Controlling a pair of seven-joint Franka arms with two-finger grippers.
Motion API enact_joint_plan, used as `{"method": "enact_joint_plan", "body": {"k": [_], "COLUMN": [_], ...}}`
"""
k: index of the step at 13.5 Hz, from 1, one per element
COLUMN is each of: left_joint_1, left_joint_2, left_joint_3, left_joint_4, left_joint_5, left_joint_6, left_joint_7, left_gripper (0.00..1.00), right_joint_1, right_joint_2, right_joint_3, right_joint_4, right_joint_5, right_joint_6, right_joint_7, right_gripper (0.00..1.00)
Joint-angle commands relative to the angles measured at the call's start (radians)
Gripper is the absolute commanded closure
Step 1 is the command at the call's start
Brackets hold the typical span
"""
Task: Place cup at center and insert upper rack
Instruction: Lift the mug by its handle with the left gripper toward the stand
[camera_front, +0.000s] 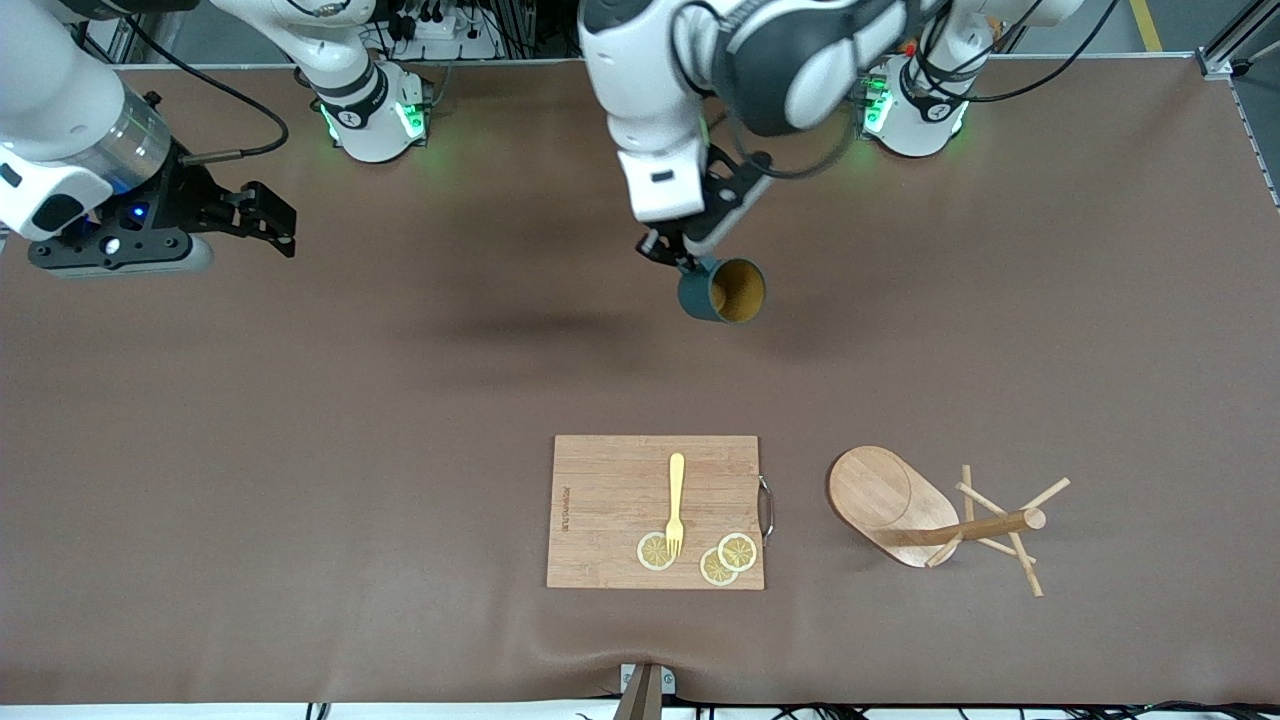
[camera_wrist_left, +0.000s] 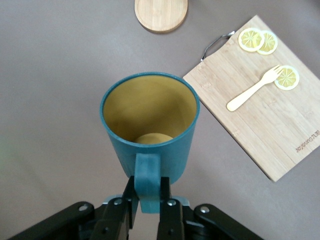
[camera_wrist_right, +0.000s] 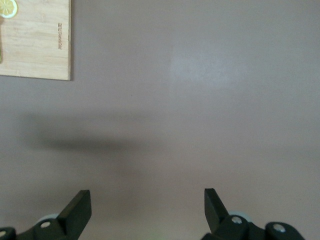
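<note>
My left gripper is shut on the handle of the teal-green cup and holds it in the air over the middle of the brown table, its yellowish-tan mouth tipped toward the front camera. In the left wrist view the cup fills the middle and the gripper clamps its handle. The wooden mug tree stands upright on the table, nearer the front camera, toward the left arm's end; its oval base also shows in the left wrist view. My right gripper is open and empty over the right arm's end of the table; it also shows in the right wrist view.
A rectangular wooden cutting board with a metal handle lies near the front edge, beside the mug tree. On it lie a yellow fork and three lemon slices. The board also shows in the left wrist view and the right wrist view.
</note>
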Motion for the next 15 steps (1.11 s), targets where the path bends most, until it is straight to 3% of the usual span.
{"method": "enact_joint_plan", "body": {"k": [1,9,15], "left_joint_1": [0.153,0.549,0.765], "left_joint_2": [-0.054,-0.066,0.012], "left_joint_3": [-0.012,-0.009,-0.002], "left_joint_4": [0.019,0.035,0.032], "left_joint_5": [-0.161,-0.627,-0.986], "left_joint_6": [0.006,0.006,0.029], "left_joint_7": [0.176,0.532,0.707], "left_gripper": [1.00,1.00,1.00], "right_joint_1": [0.008,0.037,0.028], "right_joint_2": [-0.007,-0.014,-0.011], "right_joint_3": [-0.008,-0.004,-0.012], "right_joint_4": [0.006,0.018,0.049], "right_joint_5": [0.011,0.013,0.013], "right_joint_6": [-0.020,-0.074,-0.075], "right_joint_7": [0.000,0.015,-0.003], "right_gripper": [0.00,0.00,0.00]}}
